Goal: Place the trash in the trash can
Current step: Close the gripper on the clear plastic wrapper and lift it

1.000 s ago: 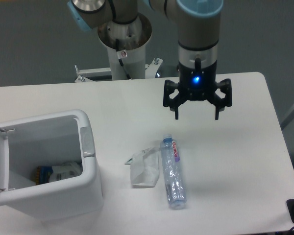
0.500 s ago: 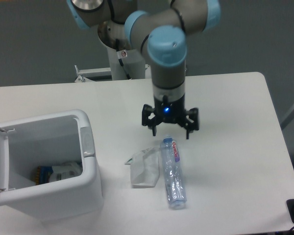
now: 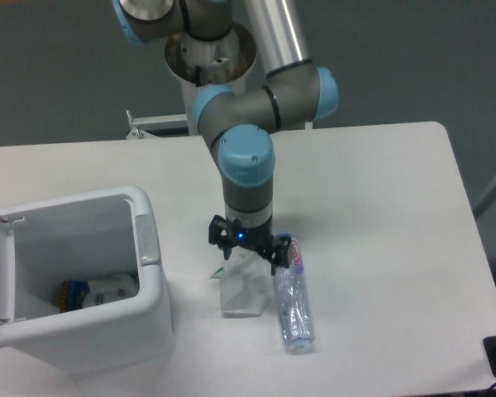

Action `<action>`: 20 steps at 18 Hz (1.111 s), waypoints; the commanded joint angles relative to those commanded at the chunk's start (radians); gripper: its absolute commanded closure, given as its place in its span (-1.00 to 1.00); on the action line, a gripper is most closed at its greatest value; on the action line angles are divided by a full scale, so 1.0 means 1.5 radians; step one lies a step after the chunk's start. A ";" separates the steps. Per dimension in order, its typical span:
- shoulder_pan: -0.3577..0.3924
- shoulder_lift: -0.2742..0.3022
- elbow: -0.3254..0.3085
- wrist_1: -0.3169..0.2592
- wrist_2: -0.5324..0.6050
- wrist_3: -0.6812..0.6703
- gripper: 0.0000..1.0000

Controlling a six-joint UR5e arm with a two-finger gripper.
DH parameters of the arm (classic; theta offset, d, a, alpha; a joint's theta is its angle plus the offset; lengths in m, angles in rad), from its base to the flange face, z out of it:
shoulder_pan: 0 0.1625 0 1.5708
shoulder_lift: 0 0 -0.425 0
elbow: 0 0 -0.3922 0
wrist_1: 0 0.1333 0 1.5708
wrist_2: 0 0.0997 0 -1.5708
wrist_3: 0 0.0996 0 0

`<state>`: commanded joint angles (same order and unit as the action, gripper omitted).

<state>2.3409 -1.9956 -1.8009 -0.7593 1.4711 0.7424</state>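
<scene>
Gripper (image 3: 248,251) spread wide, empty, low over the crumpled paper bag (image 3: 241,289) beside the bottle (image 3: 292,302). Best to straddle only the bag, pinch its bunched top, then carry it left to the open trash can (image 3: 149,273).

One bag (image 3: 242,289), one bottle (image 3: 292,296), one bin (image 3: 153,285)

Grey jointed arm with pale blue caps reaching down from the far side, black two-finger tool (image 3: 249,255) pointing down, fingers spread
</scene>
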 joint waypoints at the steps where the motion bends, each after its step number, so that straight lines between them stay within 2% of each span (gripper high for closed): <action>1: 0.000 -0.006 0.003 0.000 -0.005 -0.002 -1.00; 2: -0.001 -0.008 0.004 0.000 -0.008 -0.004 -0.95; 3: -0.005 -0.008 0.004 0.000 -0.009 -0.017 -0.57; 4: -0.006 -0.007 0.005 0.000 -0.009 -0.021 -0.08; 7: -0.006 -0.004 0.007 -0.001 -0.008 -0.067 0.92; 8: -0.006 -0.003 0.012 -0.001 -0.008 -0.080 1.00; 12: -0.007 0.001 0.024 -0.002 -0.011 -0.087 1.00; 16: -0.003 0.009 0.042 -0.006 -0.080 -0.095 1.00; 20: 0.012 0.033 0.066 -0.007 -0.102 -0.103 1.00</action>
<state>2.3592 -1.9467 -1.7013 -0.7700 1.3178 0.5875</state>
